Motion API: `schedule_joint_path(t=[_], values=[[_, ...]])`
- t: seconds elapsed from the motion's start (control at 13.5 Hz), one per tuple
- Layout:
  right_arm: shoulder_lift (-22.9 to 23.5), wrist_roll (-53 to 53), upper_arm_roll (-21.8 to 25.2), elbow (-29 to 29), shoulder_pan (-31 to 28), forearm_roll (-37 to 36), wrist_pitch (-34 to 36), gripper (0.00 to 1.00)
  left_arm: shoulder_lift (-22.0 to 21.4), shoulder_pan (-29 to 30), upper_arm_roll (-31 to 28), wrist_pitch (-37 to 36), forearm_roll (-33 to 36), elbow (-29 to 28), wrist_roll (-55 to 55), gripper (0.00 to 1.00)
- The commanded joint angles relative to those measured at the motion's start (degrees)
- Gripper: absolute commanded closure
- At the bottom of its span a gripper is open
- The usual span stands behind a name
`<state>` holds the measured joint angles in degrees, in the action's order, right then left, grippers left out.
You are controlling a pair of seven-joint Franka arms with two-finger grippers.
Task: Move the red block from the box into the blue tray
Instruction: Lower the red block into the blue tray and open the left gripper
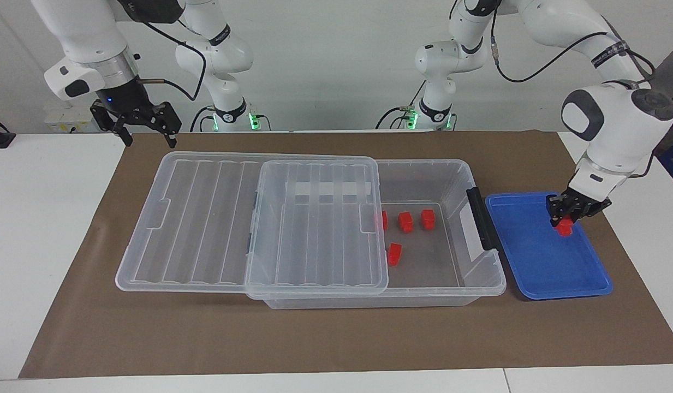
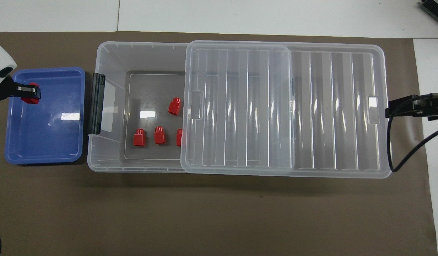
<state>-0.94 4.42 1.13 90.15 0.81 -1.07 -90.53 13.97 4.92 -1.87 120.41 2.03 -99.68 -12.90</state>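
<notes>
Red plastic is being pinched: the red block [image 1: 564, 229] is being held between the fingers of the left gripper [image 1: 566, 222], high over the blue tray [image 1: 532, 273], toward the tray edge at the left arm's end of the surface. The block is not touching the tray floor; in the facing view it is showing just below the fingertips.

The tray is lying just beside the box [image 1: 478, 284], at the end with the black handle [image 1: 481, 218]. The clear lid [image 1: 314, 218] is lying slid partway off, toward the right arm's end, leaving the handle end open. Four other red blocks [image 1: 405, 221] are lying on the box floor, one partly under the lid edge.

The right gripper [image 1: 145, 131] is hanging, fingers spread, above the brown mat [image 1: 336, 338] by the lid's overhanging end; that arm is moving.

Risks being judged from here:
- Release from height: the chunky block is likely to bounce or roll on the slick tray floor.
- Position close to the rim: a small drift outward is putting the block on the rim or off onto the mat.
- Block sticking to one finger as the fingers are being opened, then being dragged up and dropped askew.
- Tray being nudged if the descent is being pressed too far; it is light and loose on the mat.
</notes>
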Motion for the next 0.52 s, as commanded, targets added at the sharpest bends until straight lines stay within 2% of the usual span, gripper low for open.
schedule_joint_path(t=[0.0,0.15,0.3,0.45], values=[[0.15,1.46,-0.43,-0.33,-0.72,0.02,-1.22,0.0,-0.27,1.14,0.47,3.67,-0.63,-3.14,-0.9,1.0],[-0.19,1.46,-0.34,0.63,-0.55,0.28,-0.19,0.0,1.05,1.49,0.47,9.9,-0.63,-6.82,-0.81,1.0],[-0.55,0.94,-0.08,1.07,-0.98,0.8,0.35,0.0,1.32,2.9,0.47,11.85,-0.63,-8.94,-1.07,1.0],[-1.07,0.76,-0.08,2.47,-1.69,0.98,0.26,0.0,3.41,2.9,0.47,16.14,-0.63,-10.61,-1.07,1.0]])
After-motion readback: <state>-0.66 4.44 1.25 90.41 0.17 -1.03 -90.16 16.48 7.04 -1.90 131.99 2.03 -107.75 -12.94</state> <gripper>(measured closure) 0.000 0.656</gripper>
